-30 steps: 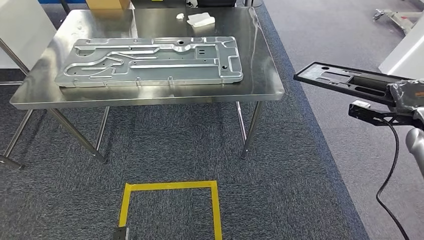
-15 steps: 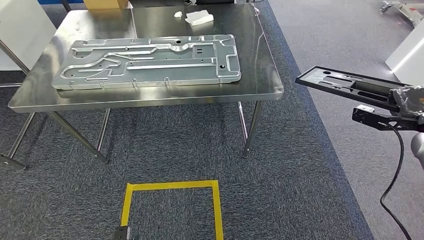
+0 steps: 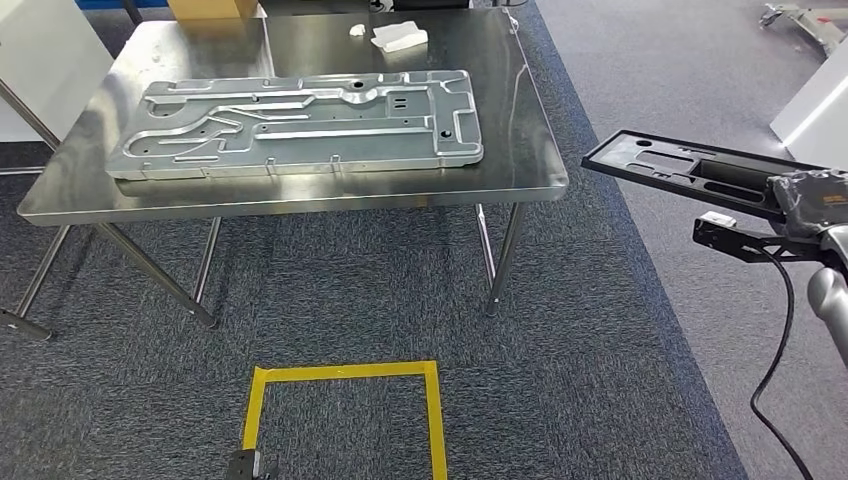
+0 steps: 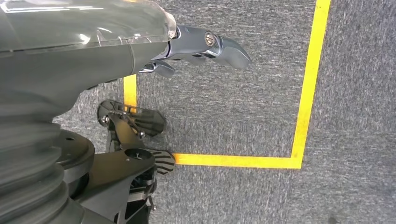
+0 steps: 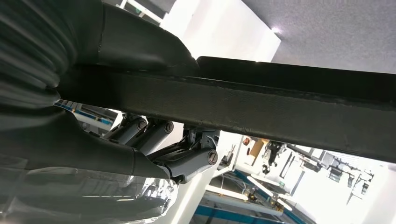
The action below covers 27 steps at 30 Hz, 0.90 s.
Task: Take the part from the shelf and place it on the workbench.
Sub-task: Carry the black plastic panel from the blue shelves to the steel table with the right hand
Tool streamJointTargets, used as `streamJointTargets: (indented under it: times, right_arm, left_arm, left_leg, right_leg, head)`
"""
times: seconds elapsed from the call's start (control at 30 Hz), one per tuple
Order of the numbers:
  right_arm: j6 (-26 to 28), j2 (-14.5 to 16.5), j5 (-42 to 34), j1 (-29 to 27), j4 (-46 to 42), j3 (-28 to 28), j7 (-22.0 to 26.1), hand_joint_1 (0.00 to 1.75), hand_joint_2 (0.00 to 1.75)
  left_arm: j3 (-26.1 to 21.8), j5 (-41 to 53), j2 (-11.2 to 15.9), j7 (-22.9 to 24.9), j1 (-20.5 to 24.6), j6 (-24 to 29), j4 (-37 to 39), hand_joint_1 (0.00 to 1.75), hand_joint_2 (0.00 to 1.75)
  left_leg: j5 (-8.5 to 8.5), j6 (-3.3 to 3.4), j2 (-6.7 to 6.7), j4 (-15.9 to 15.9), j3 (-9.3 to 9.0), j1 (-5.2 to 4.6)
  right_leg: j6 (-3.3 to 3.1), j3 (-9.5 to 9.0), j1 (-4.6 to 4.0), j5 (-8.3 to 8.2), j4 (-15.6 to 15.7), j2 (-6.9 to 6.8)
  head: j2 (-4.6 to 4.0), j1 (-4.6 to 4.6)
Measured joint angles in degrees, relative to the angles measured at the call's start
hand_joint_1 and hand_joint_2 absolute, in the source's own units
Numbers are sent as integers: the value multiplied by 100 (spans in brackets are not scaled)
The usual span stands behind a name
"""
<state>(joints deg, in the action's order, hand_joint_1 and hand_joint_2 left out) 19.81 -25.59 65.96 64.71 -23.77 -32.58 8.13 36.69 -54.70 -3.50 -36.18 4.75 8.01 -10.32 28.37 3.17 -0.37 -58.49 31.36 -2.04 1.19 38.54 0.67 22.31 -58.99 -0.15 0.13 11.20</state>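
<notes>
The part is a long flat black tray-like piece (image 3: 680, 168) with cut-outs. My right hand (image 3: 815, 200) grips it at one end and holds it level in the air, to the right of the steel workbench (image 3: 300, 198) and a little above its top. In the right wrist view the black part (image 5: 280, 107) crosses the picture, with the fingers (image 5: 187, 161) of my right hand (image 5: 154, 154) wrapped under it. My left hand (image 4: 201, 44) hangs over the carpet, fingers loosely apart, holding nothing.
A large silver stamped metal panel (image 3: 300, 120) covers much of the workbench. A white cloth (image 3: 400, 38) and a cardboard box (image 3: 210, 8) lie at its far edge. A yellow tape square (image 3: 432, 420) marks the carpet in front. A white cabinet (image 3: 815, 105) stands at right.
The whole view has shifted slightly as the camera moved. My right hand, still holding the black part, has come down a little.
</notes>
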Motion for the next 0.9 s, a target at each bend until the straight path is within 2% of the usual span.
streamJointTargets:
  times: [0.1,0.17,0.23,0.27,0.33,0.37,0.4,0.43,0.5,0.53,0.57,0.6,0.67,0.73,0.77,0.83,0.87,0.9]
  right_arm:
    - [-16,0,-7,-9,-1,-14,-7,175,175]
    - [-14,-3,-13,-16,-22,-20,-17,175,175]
    - [-10,-13,-18,-20,-45,-25,-27,175,175]
    - [-9,-22,-20,-23,-49,-26,-34,175,175]
    - [-7,-41,-21,-50,-49,-28,-58,175,175]
    - [-6,-50,-19,-80,-49,-29,-69,175,175]
    - [-5,-56,-15,-110,-49,-33,-74,175,175]
    - [-5,-62,-11,-132,-50,-39,-75,175,175]
    - [-8,-86,-3,-143,-65,-54,-83,175,175]
    - [-11,-99,2,-132,-75,-61,-88,175,175]
    - [-18,-117,9,-123,-85,-68,-96,175,175]
    - [-27,-132,19,-113,-91,-74,-103,175,175]
    - [-44,-146,38,-103,-108,-91,-113,175,175]
    - [-57,-146,46,-83,-141,-105,-122,175,175]
    - [-67,-146,51,-66,-159,-109,-127,175,175]
    - [-114,-148,76,-23,-174,-114,-137,175,175]
    - [-146,-149,91,-3,-175,-118,-140,175,175]
    - [-182,-149,102,18,-175,-124,-140,175,175]
  left_arm:
    - [-10,-1,0,-1,-2,-20,0,0,175]
    - [-22,-1,-1,-2,-4,-23,0,0,175]
    - [-34,-1,-3,-6,-1,-25,0,0,175]
    - [-37,-1,-4,-9,1,-27,0,0,175]
    - [-42,-1,-11,-15,-1,-33,0,0,175]
    - [-43,-1,-17,-17,-7,-35,0,0,175]
    - [-44,-1,-23,-18,-15,-36,0,0,175]
    - [-45,-1,-29,-20,-21,-36,0,0,175]
    - [-46,-1,-39,-27,-26,-36,0,0,175]
    - [-48,-1,-43,-31,-22,-36,0,0,175]
    - [-49,-2,-46,-37,-17,-36,0,0,175]
    - [-49,-2,-48,-39,-16,-37,0,0,175]
    - [-50,-3,-49,-43,-23,-39,0,0,175]
    - [-51,-3,-49,-46,-19,-40,0,0,175]
    - [-52,-3,-48,-48,-5,-41,0,0,175]
    - [-52,-3,-52,-42,25,-43,0,0,175]
    - [-52,-3,-52,-36,33,-43,0,0,175]
    - [-52,-3,-52,-27,37,-47,0,0,175]
  left_leg:
    - [-1,31,-1,-2,11,-23]
    - [-42,78,-3,57,-9,-12]
    - [-114,123,-10,170,-80,18]
    - [-141,137,-15,208,-115,31]
    - [-144,151,-46,215,-130,31]
    - [-133,150,-72,206,-137,34]
    - [-116,143,-104,194,-147,37]
    - [-92,130,-141,176,-162,43]
    - [-11,85,-217,112,-185,53]
    - [35,52,-255,60,-174,55]
    - [72,17,-292,23,-148,61]
    - [97,-18,-327,3,-121,71]
    - [128,-85,-378,1,-104,89]
    - [238,-171,-262,-163,-48,90]
    - [360,-216,-173,-408,75,100]
    - [644,-280,-49,-1158,506,151]
    - [718,-301,-33,-1493,726,174]
    - [679,-315,-23,-1651,867,190]
  right_leg:
    - [31,-3,23,-13,8,-3]
    - [67,-17,24,-26,31,-8]
    - [100,32,17,60,-89,-4]
    - [112,139,15,186,-316,2]
    - [134,502,22,501,-1050,7]
    - [148,669,29,583,-1359,8]
    - [160,751,40,559,-1484,8]
    - [170,717,54,428,-1380,10]
    - [188,382,98,60,-688,91]
    - [185,215,108,-37,-354,159]
    - [170,105,115,-64,-142,212]
    - [143,63,106,-18,-72,244]
    - [69,49,91,19,-54,181]
    - [-10,3,104,57,-30,101]
    - [-43,-25,113,75,-20,57]
    - [-77,-58,106,114,-20,-23]
    - [-79,-72,104,131,-22,-62]
    - [-77,-93,102,151,-24,-103]
  head:
    - [0,-1]
    - [0,-1]
    - [-1,-1]
    - [0,-1]
    - [-1,-1]
    - [0,-1]
    - [0,-1]
    - [0,-1]
    - [-1,-1]
    - [0,-1]
    - [0,-1]
    - [0,-2]
    - [1,-3]
    - [1,-3]
    - [1,-3]
    - [0,-3]
    - [0,-2]
    - [0,-3]
